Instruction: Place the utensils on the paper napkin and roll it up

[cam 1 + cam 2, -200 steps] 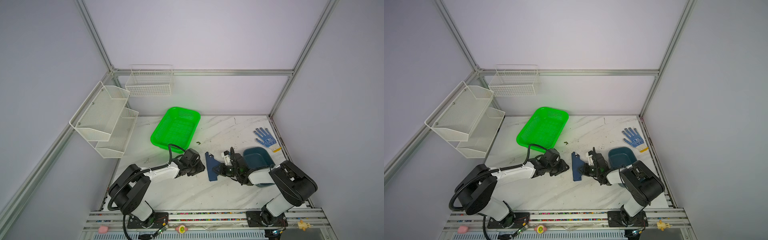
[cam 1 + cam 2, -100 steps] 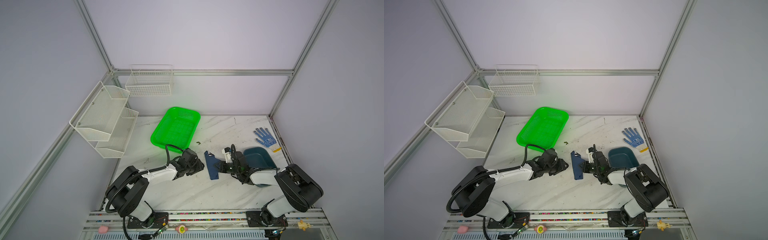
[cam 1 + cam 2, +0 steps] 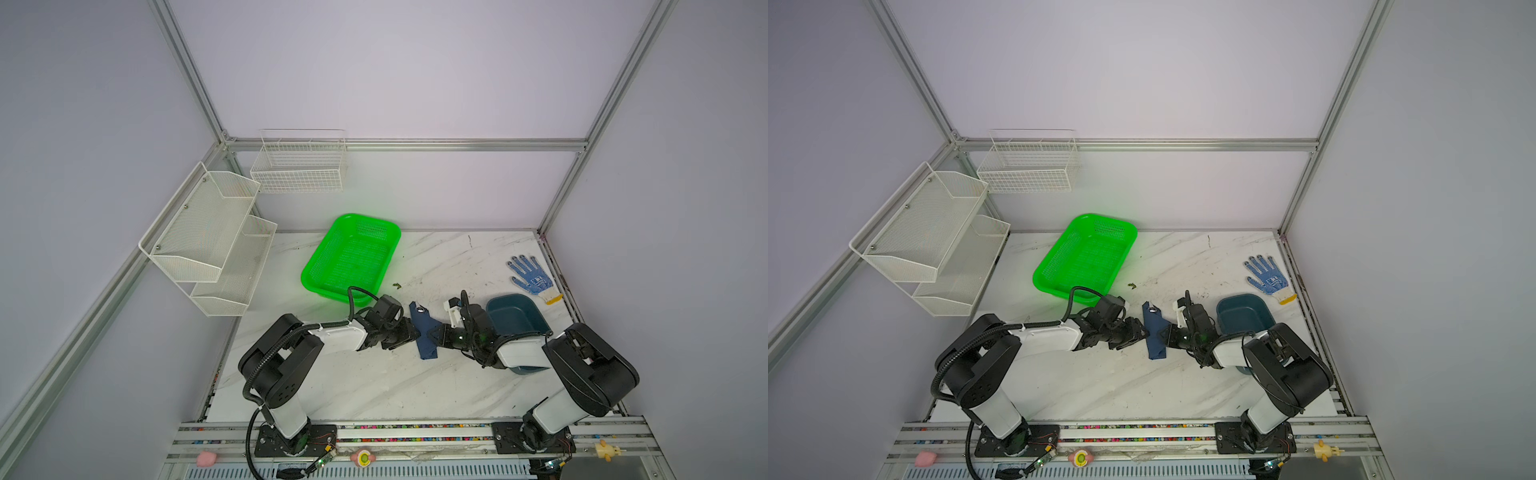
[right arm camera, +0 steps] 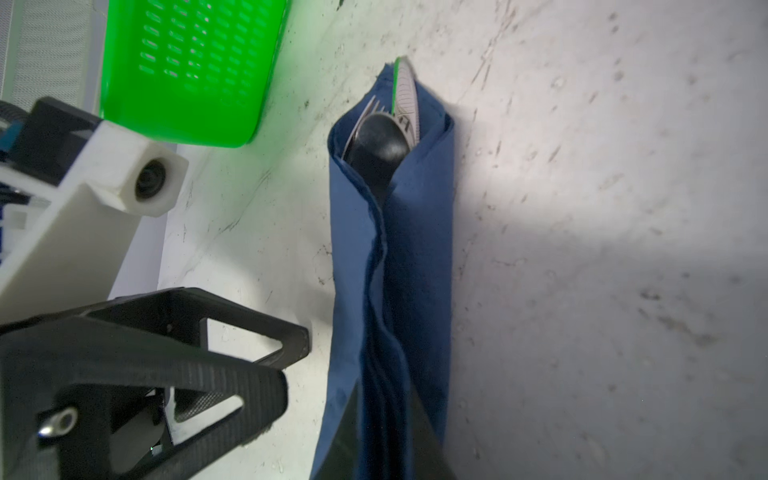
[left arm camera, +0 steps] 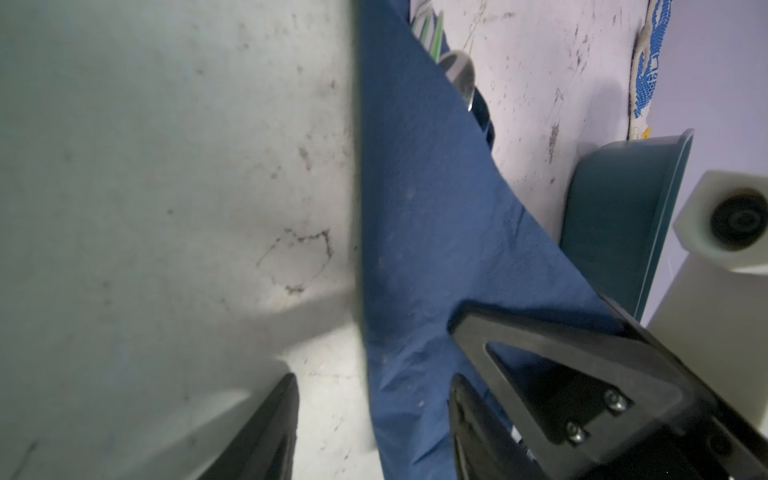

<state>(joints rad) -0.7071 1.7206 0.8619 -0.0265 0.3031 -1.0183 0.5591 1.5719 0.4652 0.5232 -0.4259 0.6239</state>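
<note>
The utensils are already inside the paper napkin, so the placing is done and, as I judge, the rolling is close to its end. The napkin lies on the worktop as a long narrow bundle directly between the two tools. The tips of the fork, knife and spoon look out from the end that is farther from both tools.

The left tool stands with its jaws apart just beside the bundle and holds nothing. The right tool touches the bundle from the opposite side. Its jaws are almost together, and the loose folds of the napkin seem to be pinched between them.

The outer flap looks loose and wrinkled. I think the next move must press or tuck this flap so that the roll does not spring open when the right tool lets go.

The green basket, beyond the left tool, looks empty. The teal tray, just behind the right tool, also shows nothing inside, but the right arm hides a part of it.
</note>
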